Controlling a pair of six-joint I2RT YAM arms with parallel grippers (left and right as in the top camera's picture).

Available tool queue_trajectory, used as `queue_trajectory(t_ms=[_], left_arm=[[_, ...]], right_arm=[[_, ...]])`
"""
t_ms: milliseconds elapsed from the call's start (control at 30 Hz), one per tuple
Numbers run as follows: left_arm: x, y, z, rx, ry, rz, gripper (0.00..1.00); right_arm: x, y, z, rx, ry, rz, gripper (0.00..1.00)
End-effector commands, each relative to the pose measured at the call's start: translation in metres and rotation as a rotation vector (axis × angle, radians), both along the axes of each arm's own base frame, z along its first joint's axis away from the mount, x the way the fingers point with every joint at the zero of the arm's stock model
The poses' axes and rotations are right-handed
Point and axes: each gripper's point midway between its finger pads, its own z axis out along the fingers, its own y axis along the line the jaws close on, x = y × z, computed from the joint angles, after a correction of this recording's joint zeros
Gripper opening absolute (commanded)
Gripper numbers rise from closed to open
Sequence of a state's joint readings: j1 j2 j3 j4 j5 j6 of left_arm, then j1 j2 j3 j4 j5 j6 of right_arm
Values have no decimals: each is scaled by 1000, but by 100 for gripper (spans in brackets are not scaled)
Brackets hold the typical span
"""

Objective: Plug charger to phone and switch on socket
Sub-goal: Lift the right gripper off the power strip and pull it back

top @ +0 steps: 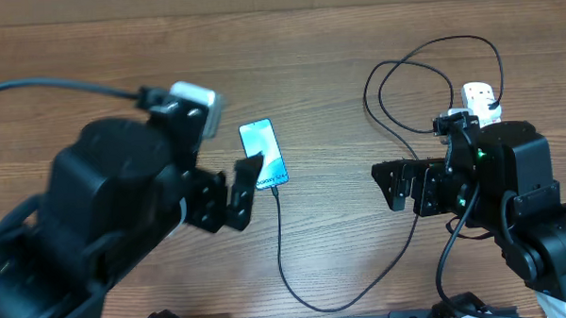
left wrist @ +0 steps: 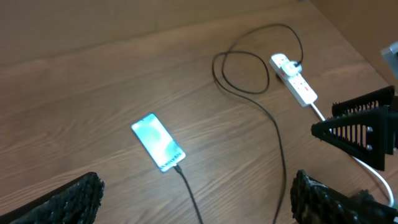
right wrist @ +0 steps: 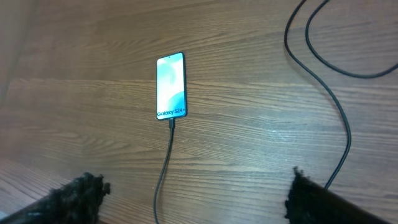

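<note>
The phone (top: 264,150) lies on the wooden table with its blue-teal screen lit; it also shows in the left wrist view (left wrist: 158,142) and the right wrist view (right wrist: 171,86). The black charger cable (top: 285,263) has its tip in the phone's near end and loops to the white socket strip (top: 481,99), also in the left wrist view (left wrist: 293,78). My left gripper (top: 230,196) is open and empty, raised just left of the phone. My right gripper (top: 405,185) is open and empty, raised over the cable in front of the socket.
The charger cable (left wrist: 245,68) makes two wide loops beside the strip. A white cord (left wrist: 367,168) runs from the strip toward the table's near right. The right arm hides most of the strip from overhead.
</note>
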State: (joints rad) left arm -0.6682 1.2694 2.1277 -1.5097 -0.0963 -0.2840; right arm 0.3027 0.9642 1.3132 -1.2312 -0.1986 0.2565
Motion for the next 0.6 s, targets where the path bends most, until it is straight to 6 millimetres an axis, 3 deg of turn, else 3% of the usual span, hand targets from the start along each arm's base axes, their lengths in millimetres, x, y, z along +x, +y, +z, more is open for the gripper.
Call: queue_trajectory(t_ms=[0, 200, 567], left_arm=[[-4, 11, 3, 27, -33, 20, 99], [-10, 16, 8, 14, -49, 20, 100], [-1, 9, -1, 38, -20, 20, 100]], right_arm=[[3, 0, 7, -4, -21, 0, 100], [9, 2, -1, -16, 14, 1, 100], [28, 8, -30, -52, 127, 1, 100]])
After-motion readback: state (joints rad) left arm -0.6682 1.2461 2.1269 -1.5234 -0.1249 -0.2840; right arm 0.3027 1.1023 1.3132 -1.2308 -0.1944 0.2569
